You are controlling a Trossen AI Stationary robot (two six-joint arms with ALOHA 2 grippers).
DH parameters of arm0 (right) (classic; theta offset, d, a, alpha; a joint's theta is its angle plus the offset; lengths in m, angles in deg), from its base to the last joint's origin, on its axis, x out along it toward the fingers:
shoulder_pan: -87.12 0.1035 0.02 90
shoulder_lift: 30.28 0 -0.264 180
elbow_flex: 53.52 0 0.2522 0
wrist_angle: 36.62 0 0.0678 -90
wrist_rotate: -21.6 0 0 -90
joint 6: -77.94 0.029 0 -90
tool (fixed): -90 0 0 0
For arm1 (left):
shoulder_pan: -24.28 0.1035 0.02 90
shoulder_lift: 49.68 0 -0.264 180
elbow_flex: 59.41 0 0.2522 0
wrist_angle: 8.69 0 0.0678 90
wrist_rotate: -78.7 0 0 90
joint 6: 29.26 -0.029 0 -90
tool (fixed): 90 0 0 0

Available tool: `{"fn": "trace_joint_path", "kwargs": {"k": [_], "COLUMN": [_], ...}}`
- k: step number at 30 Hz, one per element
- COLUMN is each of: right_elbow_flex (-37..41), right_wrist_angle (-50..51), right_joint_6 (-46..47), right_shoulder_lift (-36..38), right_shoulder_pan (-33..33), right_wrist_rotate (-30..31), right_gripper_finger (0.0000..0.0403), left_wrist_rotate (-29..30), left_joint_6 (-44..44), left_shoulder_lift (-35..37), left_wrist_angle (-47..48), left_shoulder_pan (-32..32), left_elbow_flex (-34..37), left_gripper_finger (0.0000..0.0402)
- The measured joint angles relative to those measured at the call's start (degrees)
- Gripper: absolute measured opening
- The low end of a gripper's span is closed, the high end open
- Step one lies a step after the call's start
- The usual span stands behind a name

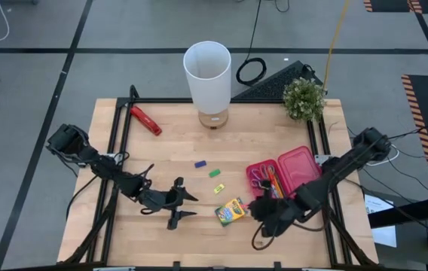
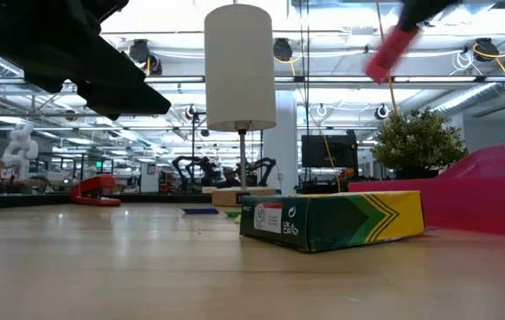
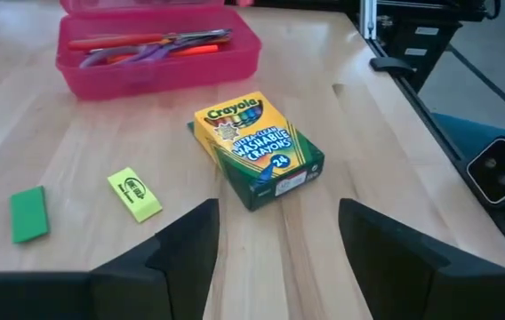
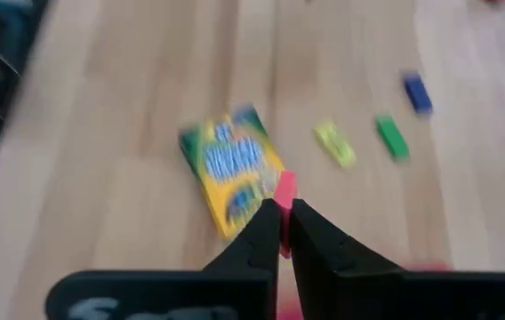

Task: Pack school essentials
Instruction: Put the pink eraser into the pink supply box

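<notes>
The right gripper [image 4: 279,218] is clenched on a pink eraser [image 4: 284,191] above the crayon box [image 1: 230,211], beside the pink case [image 1: 298,167] holding scissors [image 3: 159,42]. Left gripper [image 1: 180,205] — fingers spread — waits near three loose erasers [image 1: 215,173]; lamp [image 1: 208,74] and plant [image 1: 304,98] stand behind.

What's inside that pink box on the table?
The pink case holds purple-handled scissors, an orange marker and red pens or pencils. Anything beneath them is covered.

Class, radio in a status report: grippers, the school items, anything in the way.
Left gripper open, facing crayon box. Right gripper shut on pink eraser, above the table. Three erasers loose; case open. Nothing blocking.
</notes>
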Motion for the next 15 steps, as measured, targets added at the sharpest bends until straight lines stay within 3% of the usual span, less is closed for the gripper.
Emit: {"fn": "trace_joint_path", "kwargs": {"k": [4,7,15], "right_elbow_flex": [0.02,0.02,0.04], "right_wrist_angle": [8.46,12.91,19.15], "right_joint_6": [8.7,10.67,2.24], "right_shoulder_lift": [0.72,1.11,1.07], "right_shoulder_pan": [2.03,2.16,-3.87], "right_wrist_rotate": [0.71,-3.76,-16.72], "right_gripper_finger": [0.0008,0.0008,0.0008], "left_wrist_rotate": [0.0,0.51,1.01], "left_joint_6": [-0.02,0.07,1.63], "left_shoulder_lift": [0.0,0.0,0.0], "left_wrist_angle": [-0.02,-0.12,-3.29], "left_shoulder_pan": [-0.04,-0.04,-0.04], "left_elbow_flex": [0.0,0.0,0.0], "left_gripper_finger": [0.0234,0.0234,0.0234]}}
